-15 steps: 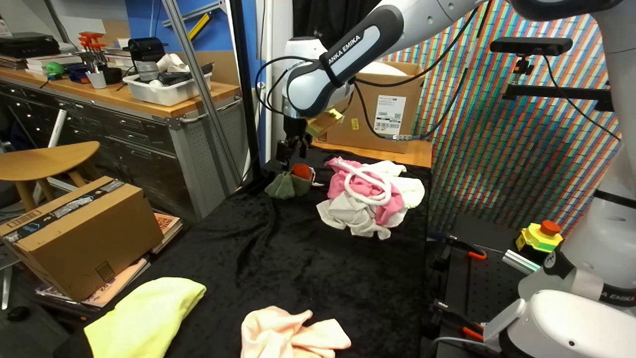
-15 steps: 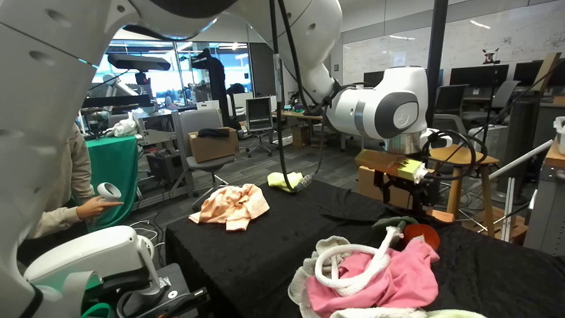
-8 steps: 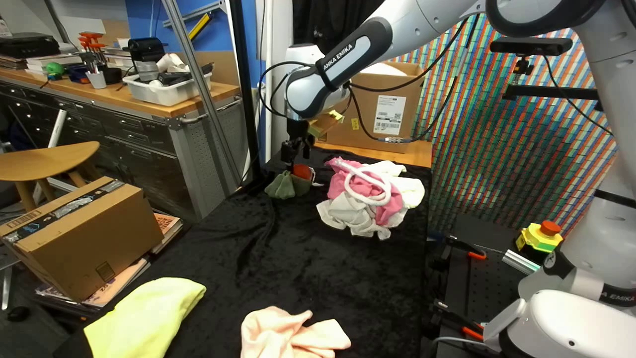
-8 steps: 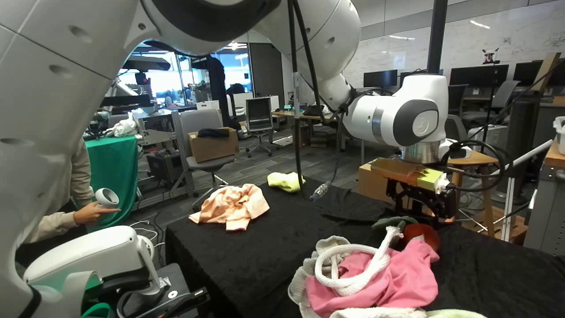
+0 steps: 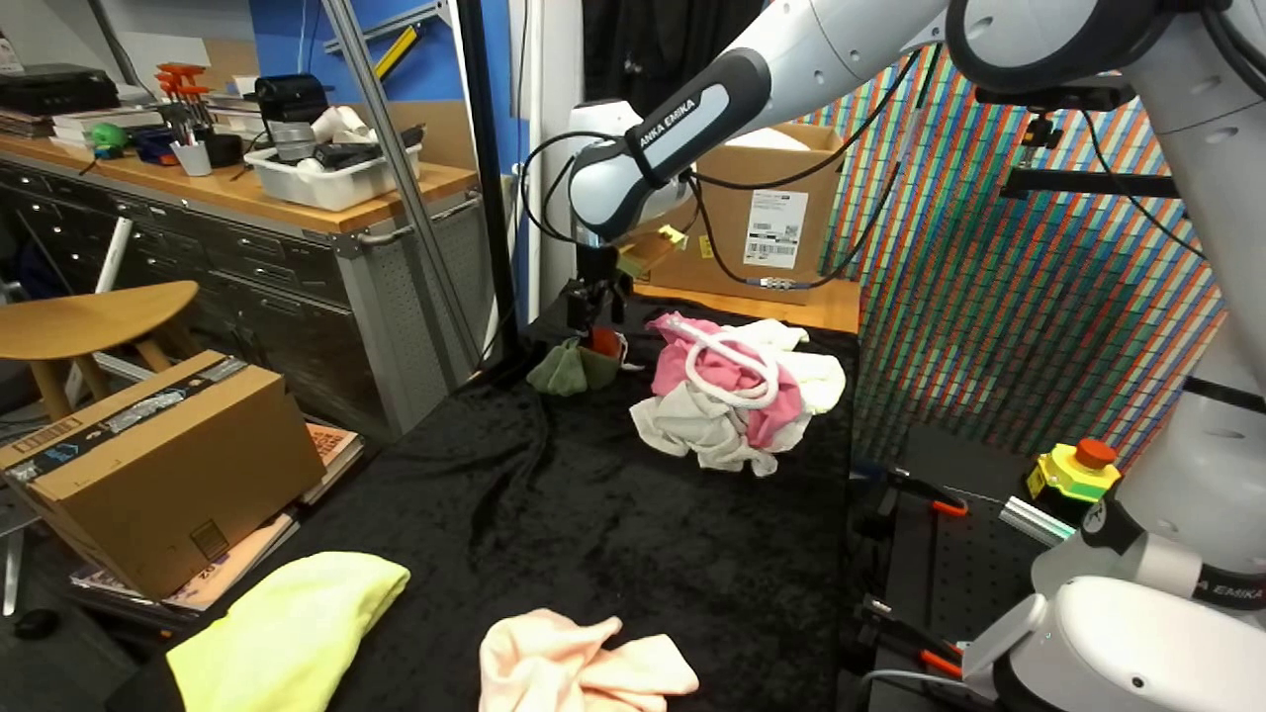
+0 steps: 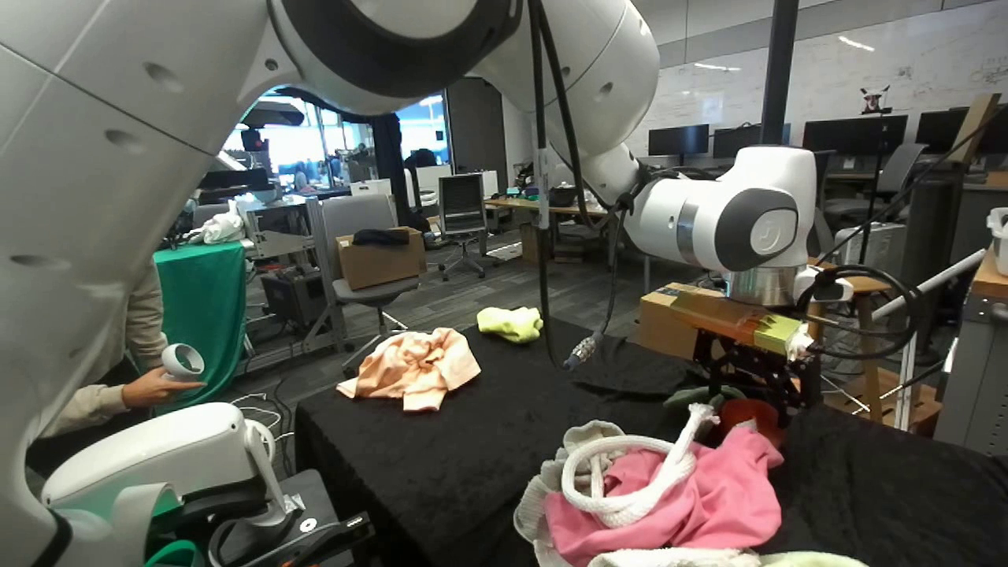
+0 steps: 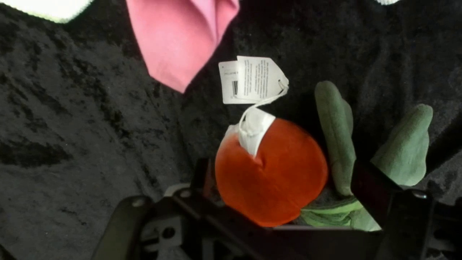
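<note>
The gripper (image 7: 283, 175) is being held wide, with nothing being gripped. In the wrist view, the orange plush ball (image 7: 270, 180) is being framed by the fingers (image 7: 371, 196), nearer to one than to the other; it is lying on the black cloth (image 5: 613, 534), near the pink cloth (image 7: 180, 39). Green leaf-shaped parts (image 7: 404, 155) beside it are being partly covered by one finger. Whether plush is being touched by the fingertips is not being clearly shown.

For a sound grip, centring over the ball is being advised before any closure. A skewed hold is being risked wherever those parts are being pinched along with the ball. Clearance is being recommended for the white paper tag (image 7: 261, 79) trailing from the ball. As a soft body is being presumed, slow closing is being preferred.
</note>
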